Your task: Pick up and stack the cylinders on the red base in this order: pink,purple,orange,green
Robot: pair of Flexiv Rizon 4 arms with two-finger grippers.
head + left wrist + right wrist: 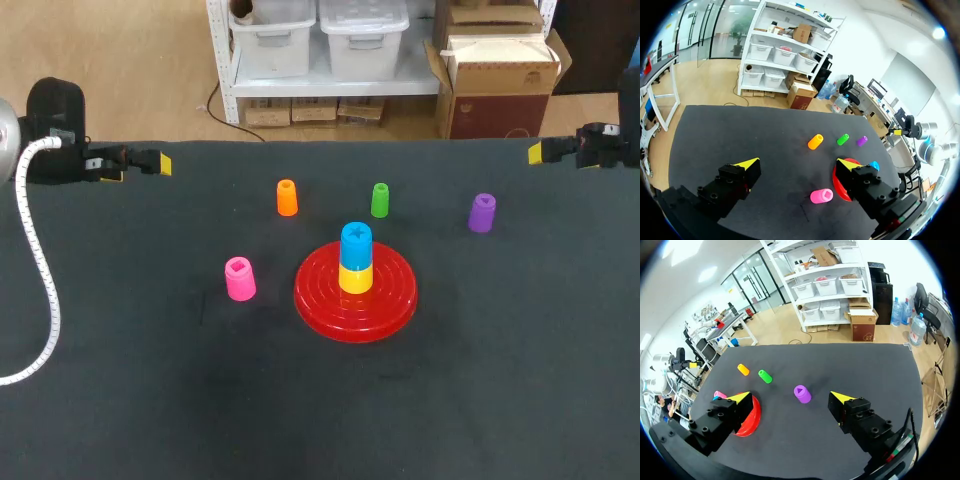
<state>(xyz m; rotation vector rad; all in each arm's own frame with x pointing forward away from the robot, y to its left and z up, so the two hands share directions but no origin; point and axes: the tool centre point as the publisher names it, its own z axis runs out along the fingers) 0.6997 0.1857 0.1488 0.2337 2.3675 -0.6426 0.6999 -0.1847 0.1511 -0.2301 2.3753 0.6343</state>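
Red base [395, 300] sits near the middle of the tabletop [520, 400] and carries a yellow cylinder [355, 280] with a blue cylinder [356, 242] on top of it. By my reading none of the four I have to stack is placed yet. The pink cylinder [240, 279], first in the order, stands upright on the cloth just beside the base, toward the left edge. The orange cylinder [287, 197] and green cylinder [380, 199] stand behind the base toward the far edge, and the purple cylinder [482, 212] is further out toward the far right corner. So I judge the whole job is ahead of me, starting with pink. My left gripper [796, 162] hangs at the far left corner, well apart from every cylinder, its fingers spread wide with nothing between them. My right gripper [790, 396] mirrors it at the far right corner, fingers likewise spread and empty, with purple the nearest piece ahead of it.
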